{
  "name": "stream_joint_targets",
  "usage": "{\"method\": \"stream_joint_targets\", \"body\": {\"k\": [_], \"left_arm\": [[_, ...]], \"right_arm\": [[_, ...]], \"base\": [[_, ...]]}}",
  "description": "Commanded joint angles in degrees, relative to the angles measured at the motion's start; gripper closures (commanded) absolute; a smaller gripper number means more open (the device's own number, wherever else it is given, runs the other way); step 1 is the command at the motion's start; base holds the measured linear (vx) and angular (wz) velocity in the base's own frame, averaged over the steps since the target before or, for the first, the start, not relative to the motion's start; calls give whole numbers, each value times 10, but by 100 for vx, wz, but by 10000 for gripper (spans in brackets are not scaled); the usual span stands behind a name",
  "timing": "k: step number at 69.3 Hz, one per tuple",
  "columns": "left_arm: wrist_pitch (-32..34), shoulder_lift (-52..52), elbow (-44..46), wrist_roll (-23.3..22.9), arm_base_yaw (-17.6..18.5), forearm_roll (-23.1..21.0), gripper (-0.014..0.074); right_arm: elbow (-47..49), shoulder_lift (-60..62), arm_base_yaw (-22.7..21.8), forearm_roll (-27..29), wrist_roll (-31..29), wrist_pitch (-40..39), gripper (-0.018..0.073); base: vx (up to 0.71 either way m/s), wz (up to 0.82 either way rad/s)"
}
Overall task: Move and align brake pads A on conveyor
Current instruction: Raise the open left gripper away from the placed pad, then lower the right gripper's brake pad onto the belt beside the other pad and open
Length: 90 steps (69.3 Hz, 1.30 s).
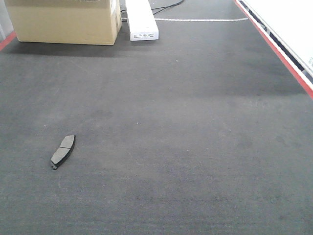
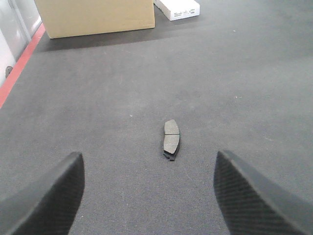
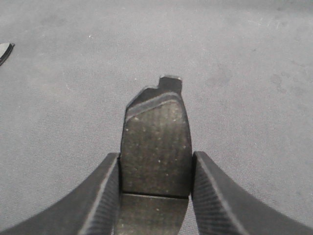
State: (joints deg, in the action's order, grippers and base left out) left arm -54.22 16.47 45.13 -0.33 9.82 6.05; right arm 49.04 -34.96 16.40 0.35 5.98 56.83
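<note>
You can read no text in any of the views. The white box (image 1: 141, 18) at the far end carries a few dark printed marks on its near end face, but they are too small and blurred to give you a single letter or number. The left wrist view shows print on that same box, and it is just as unreadable. The pale patch on the side of the cardboard box (image 1: 63, 22) is illegible too.

A cardboard box (image 1: 63, 22) sits at eleven o'clock in the front view, with a long white box (image 1: 142, 19) just beside it toward twelve and a black cable (image 1: 168, 6) behind.
</note>
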Motion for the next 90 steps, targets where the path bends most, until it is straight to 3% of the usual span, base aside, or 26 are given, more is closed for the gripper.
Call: {"method": "stream_joint_targets", "body": {"k": [1,11,28,52,78,90], "left_arm": [[43,8,12,0,-2,2,80],[43,8,12,0,-2,2,80],[43,8,12,0,-2,2,80],[43,8,12,0,-2,2,80],[43,8,12,0,-2,2,80],[43,8,12,0,-2,2,80]], "right_arm": [[16,-1,-3,-3,-1,-53,571],[15,-1,-3,-3,2,-50,571],[15,-22,-4,-75,46,-40,571],[16,-86,-4,-79,46,-77,566],[42,-200,-5,-65,42,-122,564],[69,-273,-70,12,-32,-123,564]], "base": [[0,0],[0,0],[0,0],[0,0],[0,0],[0,0]]}}
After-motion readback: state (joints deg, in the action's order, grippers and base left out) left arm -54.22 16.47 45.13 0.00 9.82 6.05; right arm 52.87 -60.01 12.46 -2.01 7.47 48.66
